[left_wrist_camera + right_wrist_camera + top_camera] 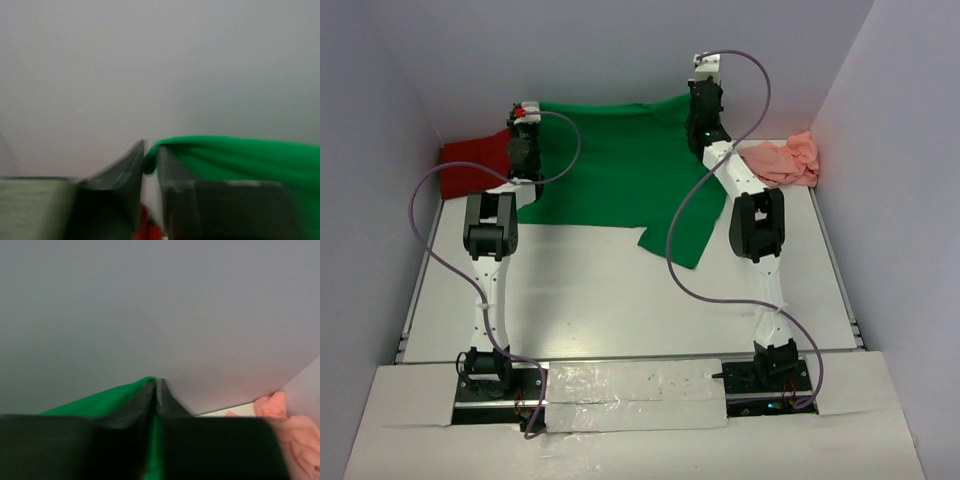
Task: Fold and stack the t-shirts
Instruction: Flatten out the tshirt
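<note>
- The two arms are working on the bright green cotton short-sleeved t-shirt (610, 165), and I judge this to be the spreading out of the shirt, not yet a fold. They are holding its far edge up against the back wall. The rest of it is draping down and spreading toward the near side over the white worktop (620, 310).
- The left gripper (150, 161) is pinching the shirt's far-left part, its jaws nearly together with a lip of green cloth caught between them.
- The right gripper (156, 390) is clamping the far-right part, its jaws pressed tight on green fabric. From above it is sitting higher than the left one.
- The next move, as I see it, is calling for both grippers to lower the lifted edge at the far side, laying the shirt flat. That way the lifted edge would land squarely near the back wall. The flap trailing at the near right is looking likely to skew a later fold.
- Counting the shirts, I am seeing three:
  - One is the green one in hand.
  - One is a dark red cotton t-shirt (470, 165), lying neatly folded in the far-left corner just beside the green one.
  - One is a salmon pink cotton t-shirt (785, 160), lying bunched in the far-right corner.
- Neither of those two is being touched by a gripper.
- There are two arms and two grippers. The red shirt is lying folded, and no stack is forming yet.
</note>
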`<state>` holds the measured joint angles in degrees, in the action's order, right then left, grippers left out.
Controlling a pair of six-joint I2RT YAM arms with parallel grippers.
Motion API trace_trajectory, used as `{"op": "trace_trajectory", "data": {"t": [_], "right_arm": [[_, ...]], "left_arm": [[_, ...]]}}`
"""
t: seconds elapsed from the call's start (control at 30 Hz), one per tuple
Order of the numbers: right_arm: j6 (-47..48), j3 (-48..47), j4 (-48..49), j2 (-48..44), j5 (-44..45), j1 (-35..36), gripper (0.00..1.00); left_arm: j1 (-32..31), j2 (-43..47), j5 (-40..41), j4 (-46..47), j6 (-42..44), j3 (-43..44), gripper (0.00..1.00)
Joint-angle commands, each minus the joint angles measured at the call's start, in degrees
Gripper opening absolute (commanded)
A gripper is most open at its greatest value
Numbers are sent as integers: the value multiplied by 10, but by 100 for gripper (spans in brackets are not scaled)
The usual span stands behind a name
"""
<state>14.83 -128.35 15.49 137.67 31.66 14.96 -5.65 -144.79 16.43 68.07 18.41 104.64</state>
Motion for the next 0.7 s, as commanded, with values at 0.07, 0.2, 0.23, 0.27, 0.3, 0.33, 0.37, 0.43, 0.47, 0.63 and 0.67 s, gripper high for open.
{"op": "trace_trajectory", "data": {"t": [0.07, 0.2, 0.23, 0.27, 0.3, 0.33, 0.37, 0.43, 0.47, 0.63, 0.67], "right_arm": [[1, -49, -20, 44, -36, -3, 64], [1, -53, -43, 48, -54, -1, 97], [-1, -54, -48, 45, -57, 0, 100], [-2, -56, -55, 42, -59, 1, 100], [-1, -56, -76, 30, -63, 2, 100], [5, -49, -80, 18, -63, 9, 100], [19, -19, -78, -12, -62, 13, 100], [27, 17, -86, -50, -56, 21, 100], [21, 47, -101, -70, -66, 28, 99], [-68, 157, -223, -208, -129, 34, 50], [-92, 187, -236, -235, -140, 33, 34]], "left_arm": [[-1, -41, -25, -8, -4, 63, 85], [-6, -48, -32, -22, 0, 68, 99], [-7, -45, -33, -26, 0, 61, 99], [-8, -30, -33, -29, 2, 56, 99], [-9, -19, -26, -22, 2, 44, 99], [-10, -5, -27, -15, 5, 12, 99], [-10, 28, -17, 1, 5, -7, 99], [-11, 72, -3, 7, -3, -50, 99], [-10, 128, 2, -3, -10, -103, 99], [0, 317, -4, -167, -113, -295, 89], [3, 374, -11, -190, -129, -322, 85]]}}
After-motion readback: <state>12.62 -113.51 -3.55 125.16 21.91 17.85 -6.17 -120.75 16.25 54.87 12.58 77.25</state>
